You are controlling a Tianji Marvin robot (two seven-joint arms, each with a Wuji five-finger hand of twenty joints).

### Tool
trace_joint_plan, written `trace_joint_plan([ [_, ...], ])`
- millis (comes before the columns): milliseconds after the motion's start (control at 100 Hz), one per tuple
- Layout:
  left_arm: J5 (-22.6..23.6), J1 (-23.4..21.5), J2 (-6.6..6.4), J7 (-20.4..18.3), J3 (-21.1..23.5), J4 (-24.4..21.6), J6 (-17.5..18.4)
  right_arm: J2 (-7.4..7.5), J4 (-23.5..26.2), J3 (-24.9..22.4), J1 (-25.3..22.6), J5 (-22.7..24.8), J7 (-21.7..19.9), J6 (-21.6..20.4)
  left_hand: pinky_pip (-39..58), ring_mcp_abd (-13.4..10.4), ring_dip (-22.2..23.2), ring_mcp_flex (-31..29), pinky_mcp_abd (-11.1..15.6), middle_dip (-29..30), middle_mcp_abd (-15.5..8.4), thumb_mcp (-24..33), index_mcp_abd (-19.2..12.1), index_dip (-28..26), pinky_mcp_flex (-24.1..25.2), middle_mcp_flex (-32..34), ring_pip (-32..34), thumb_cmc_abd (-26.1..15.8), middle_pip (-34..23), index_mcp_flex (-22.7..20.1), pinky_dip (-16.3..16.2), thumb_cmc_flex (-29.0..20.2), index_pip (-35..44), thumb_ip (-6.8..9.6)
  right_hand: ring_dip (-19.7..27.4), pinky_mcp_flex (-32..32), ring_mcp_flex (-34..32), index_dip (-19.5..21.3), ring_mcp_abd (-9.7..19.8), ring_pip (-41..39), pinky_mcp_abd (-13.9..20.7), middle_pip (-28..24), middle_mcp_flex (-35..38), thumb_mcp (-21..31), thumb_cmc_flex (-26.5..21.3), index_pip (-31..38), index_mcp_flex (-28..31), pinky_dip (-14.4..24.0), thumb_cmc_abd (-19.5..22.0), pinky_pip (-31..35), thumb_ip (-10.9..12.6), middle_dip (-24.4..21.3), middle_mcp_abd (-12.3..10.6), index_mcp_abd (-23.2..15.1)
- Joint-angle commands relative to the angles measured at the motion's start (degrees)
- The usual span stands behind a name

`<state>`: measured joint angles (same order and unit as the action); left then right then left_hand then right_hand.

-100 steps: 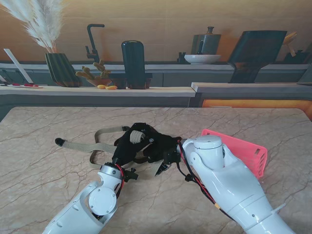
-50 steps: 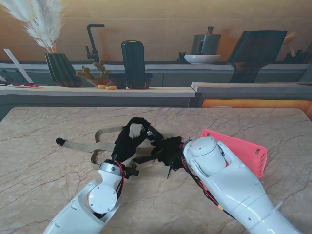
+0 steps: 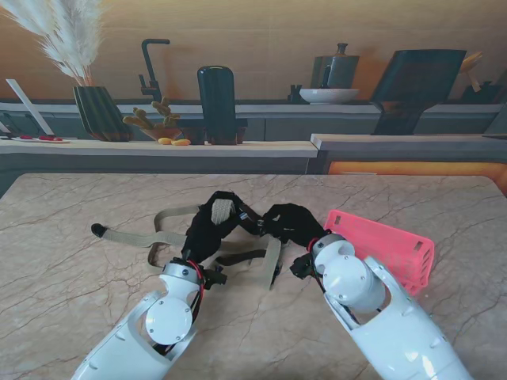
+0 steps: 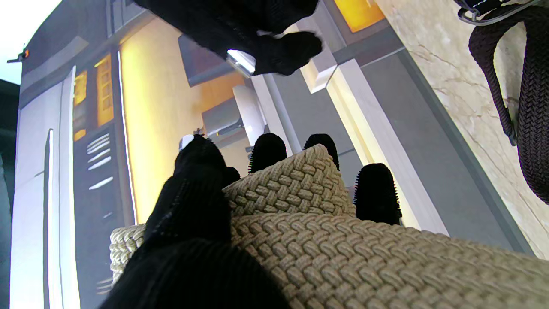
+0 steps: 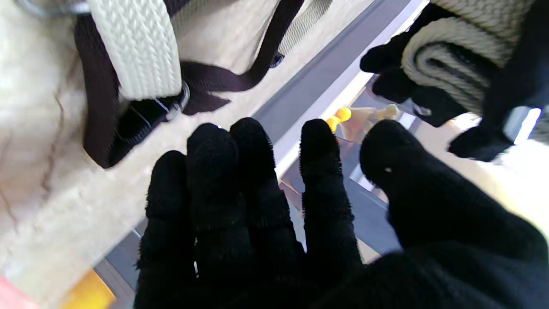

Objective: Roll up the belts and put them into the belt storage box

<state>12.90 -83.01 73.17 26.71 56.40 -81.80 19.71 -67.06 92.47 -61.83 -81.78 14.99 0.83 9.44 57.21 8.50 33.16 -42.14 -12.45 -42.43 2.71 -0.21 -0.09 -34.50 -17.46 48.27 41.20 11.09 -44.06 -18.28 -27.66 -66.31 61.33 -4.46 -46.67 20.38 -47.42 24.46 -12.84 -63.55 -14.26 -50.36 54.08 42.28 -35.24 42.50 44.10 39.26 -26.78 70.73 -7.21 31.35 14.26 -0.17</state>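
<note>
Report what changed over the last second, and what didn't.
The right hand drew away from the left hand, toward the pink box, and is now open, holding nothing. The left hand lifted slightly, keeping the tan belt's rolled end. The box and the belt's tail did not move.

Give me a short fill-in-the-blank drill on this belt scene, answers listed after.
1. The left hand is shut on a rolled ____ belt.
2. The right hand holds ____.
3. The storage box on the robot's right is ____ in colour.
4. A second, ____ belt lies on the table.

Answers: beige, nothing, pink, black
</note>
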Motion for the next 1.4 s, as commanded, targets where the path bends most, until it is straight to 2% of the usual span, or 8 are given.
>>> trace_joint_plan([
  [0, 0.14, 0.42, 0.34, -0.1, -0.37, 0.26, -0.47, 0.39, 1.62, -0.27, -0.96, 1.27, 0.51, -1.04, 2.79, -0.75, 1.74, -4.66, 0.34, -2.11, -3.05, 4.86, -0.27, -1.07, -2.62, 4.22, 4.19, -0.89, -11.14, -1.41, -0.85, 1.12, 3.02, 1.76, 0.78, 0.94, 0.71, 0.04, 2.57, 1.4, 2.13, 0.94, -2.11, 2.62, 1.58, 0.17, -1.84, -0.7, -3.32, -0.33, -2.12, -0.58, -0.29, -2.31],
  [100, -0.96, 0.77, 0.32, -1.12, -0.67, 0.41, -1.41, 0.67, 2.48, -0.8, -2.29, 6.56, 3.15, -5.24, 4.29, -0.42, 3.07, -10.68, -0.16, -5.2, -2.73, 6.35, 1.26, -2.49, -6.64, 7.42, 9.41, 0.01, -17.68, -1.02, -0.79, 1.69, 3.75, 1.84, 1.5, 1.22, 0.97, 1.13, 3.31, 3.33, 2.57, 2.32, -3.6, 6.24, 3.22, -1.93, -3.01, -1.2, -5.43, -1.74, -2.17, -1.03, -1.11, -2.58],
  [380, 6.59, 3.24, -0.09, 0.72, -2.61, 3.68, -1.13, 1.54, 2.56, -1.15, -2.86, 16.92, 7.19, -15.97, 15.42, -2.64, 5.14, -28.06, -2.0, -6.8, -2.19, 37.39, 4.3, -5.77, -21.79, 16.7, 23.44, 18.2, -24.71, -5.08, 2.51, 21.16, 8.51, 2.22, 3.69, 1.35, 3.0, 7.86, 5.9, 9.46, 4.03, 6.62, -7.64, 6.83, 8.84, -11.13, -12.04, -2.06, -10.82, -5.64, 1.08, -2.85, -3.55, -1.77],
  [530, 11.43, 4.64, -0.35, 2.87, -3.62, 5.79, -0.18, 1.99, 1.75, 0.18, -1.52, 19.65, 6.78, -18.39, 17.86, -3.95, 7.35, -30.38, -1.42, -8.66, -3.19, 38.85, 6.16, -4.43, -23.45, 16.48, 26.62, 18.18, -26.79, -4.22, 2.7, 22.51, 5.57, 1.9, 4.32, 1.13, 4.01, 7.74, 5.83, 12.17, 3.95, 9.09, -9.89, -4.38, 10.42, -12.88, -15.22, -1.19, -7.96, -7.37, 1.81, -4.15, -3.36, 0.25],
  [700, 14.92, 5.7, -0.64, 4.45, -4.27, 7.31, 0.25, 1.58, -0.05, 2.73, 0.59, 20.73, 8.73, -18.14, 17.83, -4.0, 8.27, -29.71, -1.13, -9.26, -3.56, 41.32, 9.6, 4.12, -22.67, 15.56, 25.68, 13.51, -26.42, -2.58, 3.29, 27.58, -11.93, 3.76, 4.1, 3.34, 0.58, 8.3, 5.19, 11.21, 2.9, 7.87, -5.61, -6.4, 11.92, -11.4, -10.86, -0.67, -7.38, -6.78, 2.54, -4.0, -3.54, 1.83],
  [1020, 17.12, 6.75, -0.61, 6.28, -4.91, 8.95, 0.95, 0.41, -3.11, 7.16, 4.67, 16.17, 8.48, -15.59, 16.79, -3.2, 7.39, -28.91, -1.43, -8.46, -3.86, 40.63, 13.45, 12.26, -21.9, 14.37, 23.39, 15.78, -24.99, 9.11, 3.51, 27.94, -26.68, 2.48, 3.9, 6.53, -6.77, 8.99, 4.16, 8.26, 1.91, 6.53, 6.74, 6.9, 12.73, -6.74, 0.32, -0.36, -4.56, -3.6, 1.67, -5.43, -4.78, 0.33],
  [1260, 17.48, 6.98, -0.84, 5.78, -4.92, 9.15, 1.07, -0.03, -4.43, 9.31, 6.59, 12.62, 6.79, -15.3, 16.12, -2.64, 6.94, -28.82, -1.91, -8.25, -3.61, 41.0, 12.95, 12.77, -21.7, 14.3, 22.58, 16.57, -24.73, 8.51, 3.7, 28.14, -26.34, 2.13, 4.25, 7.08, -8.87, -5.42, 4.01, 7.78, 1.96, 6.96, 11.92, 2.09, -0.84, 9.83, -0.29, -1.38, -0.81, -2.4, -4.13, -5.83, -5.73, -4.31],
  [1390, 17.59, 7.01, -0.98, 5.37, -4.84, 9.23, 1.36, -0.33, -4.29, 9.49, 6.54, 12.09, 7.46, -14.69, 15.34, -1.87, 6.12, -27.9, -1.86, -6.95, -3.31, 41.17, 12.87, 13.41, -20.96, 13.5, 20.9, 17.17, -21.92, 7.28, 3.82, 29.85, -26.73, 1.62, 4.14, 7.79, -10.58, -5.84, 3.91, 6.93, 2.19, 6.31, 14.85, 3.62, -8.65, 14.06, 3.84, -1.33, -0.6, -1.78, -5.01, -5.7, -6.16, -8.07],
])
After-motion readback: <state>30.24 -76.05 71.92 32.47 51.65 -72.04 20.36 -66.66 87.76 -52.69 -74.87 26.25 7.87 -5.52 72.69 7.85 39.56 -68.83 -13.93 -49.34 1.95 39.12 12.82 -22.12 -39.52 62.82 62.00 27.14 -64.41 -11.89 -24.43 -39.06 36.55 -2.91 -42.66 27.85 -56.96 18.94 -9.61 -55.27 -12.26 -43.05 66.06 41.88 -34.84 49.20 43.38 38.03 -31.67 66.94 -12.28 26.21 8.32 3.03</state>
